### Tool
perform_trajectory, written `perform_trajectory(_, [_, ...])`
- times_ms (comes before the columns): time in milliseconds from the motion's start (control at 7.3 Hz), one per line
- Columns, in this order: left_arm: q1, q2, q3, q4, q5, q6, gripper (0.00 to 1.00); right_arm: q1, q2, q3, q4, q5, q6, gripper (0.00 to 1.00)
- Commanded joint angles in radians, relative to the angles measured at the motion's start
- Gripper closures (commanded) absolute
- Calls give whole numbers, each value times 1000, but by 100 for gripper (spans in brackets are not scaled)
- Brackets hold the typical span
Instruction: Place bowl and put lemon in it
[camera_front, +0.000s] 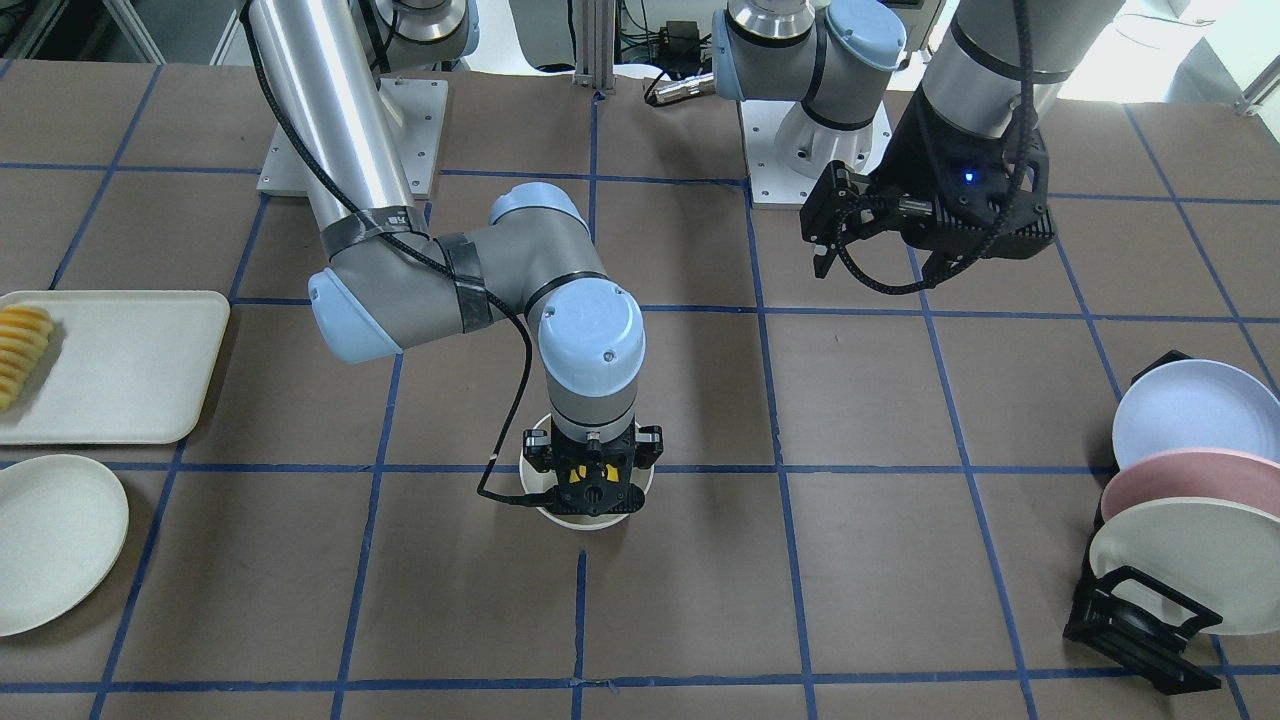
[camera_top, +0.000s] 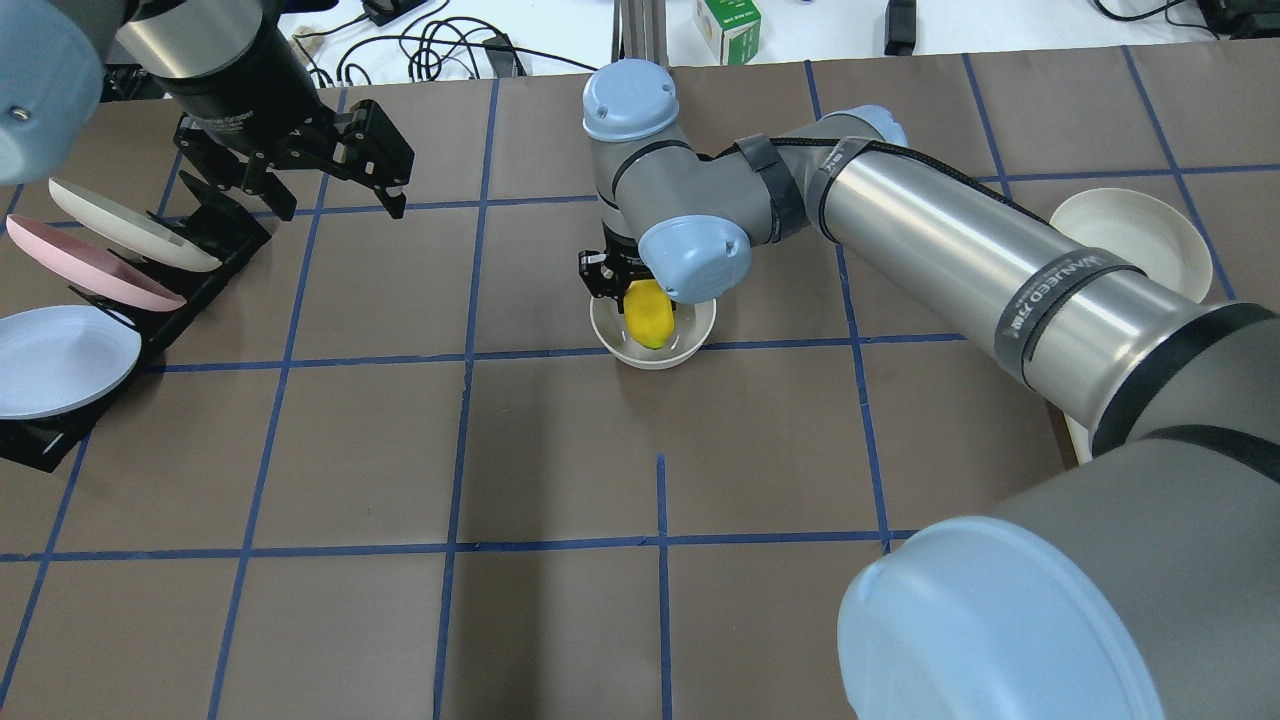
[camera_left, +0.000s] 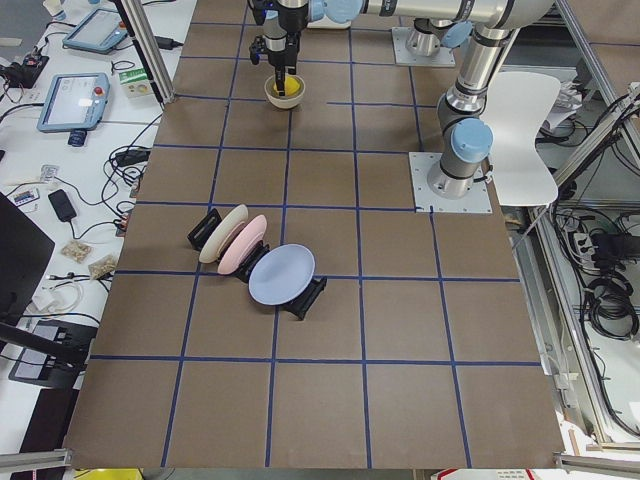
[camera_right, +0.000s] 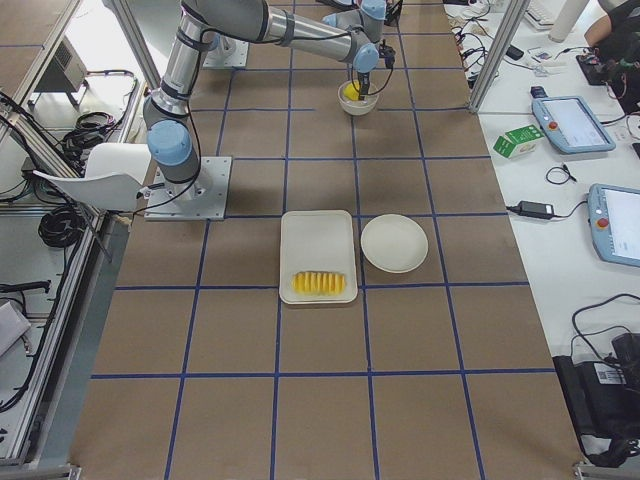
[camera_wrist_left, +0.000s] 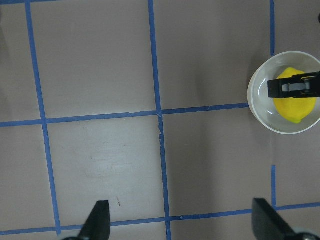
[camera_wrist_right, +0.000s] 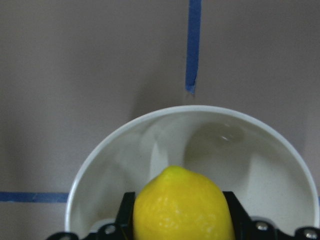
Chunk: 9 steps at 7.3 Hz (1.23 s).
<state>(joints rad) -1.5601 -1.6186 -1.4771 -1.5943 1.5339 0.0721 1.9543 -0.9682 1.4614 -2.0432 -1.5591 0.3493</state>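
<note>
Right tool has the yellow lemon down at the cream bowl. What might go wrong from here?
1. The right tool grips the small bright yellow oval lemon low over the deep round cream bowl; whether it touches bottom is unclear, so opening may let it bounce or roll out.
2. The tool's fingers appear down inside the rim; a sideways retreat might catch it and drag or tip the bowl.

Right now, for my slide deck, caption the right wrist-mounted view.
The right gripper holds the lemon in the opening of the bowl on a brown table.
</note>
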Motion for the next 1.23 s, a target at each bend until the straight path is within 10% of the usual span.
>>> perform_trajectory(0, [0, 6, 1, -3, 0, 0, 0, 0, 5, 22, -22, -1, -9, 72])
perform_trajectory(137, [0, 8, 1, -1, 0, 0, 0, 0, 3, 22, -20, -1, -12, 23])
perform_trajectory(274, [0, 8, 3, 0, 2, 0, 0, -2, -1, 14, -20, -1, -15, 0])
perform_trajectory(1096, [6, 8, 8, -1, 12, 0, 0, -31, -393, -1, 232, -1, -15, 0])
